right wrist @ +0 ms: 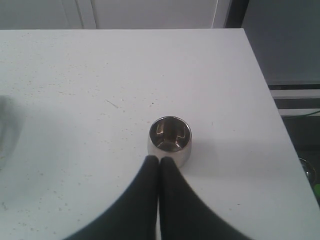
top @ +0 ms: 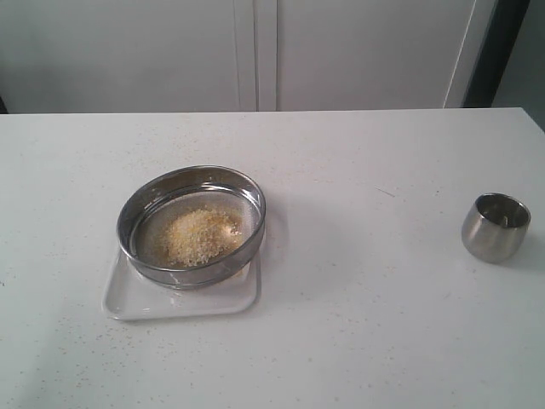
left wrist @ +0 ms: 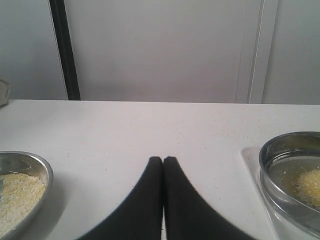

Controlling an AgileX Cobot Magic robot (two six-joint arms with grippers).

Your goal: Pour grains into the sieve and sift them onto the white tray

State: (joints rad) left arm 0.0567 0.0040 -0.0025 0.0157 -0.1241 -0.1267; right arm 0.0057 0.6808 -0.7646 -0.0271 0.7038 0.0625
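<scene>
Left wrist view: of the left gripper (left wrist: 163, 161) we see two matte black jaws, broad at the base, each curving inward to a narrow, rounded tip. Only a thin straight seam divides them. Right wrist view: the right gripper (right wrist: 159, 160) has the same form. We note smooth black jaws, slightly greyer along their outer curves, with tips pressed together.

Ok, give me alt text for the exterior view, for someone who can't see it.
A round steel sieve holding a heap of yellow grains sits on a white tray, left of centre on a white table. A small steel cup stands alone near the table's right edge; no robot arms are in view.
</scene>
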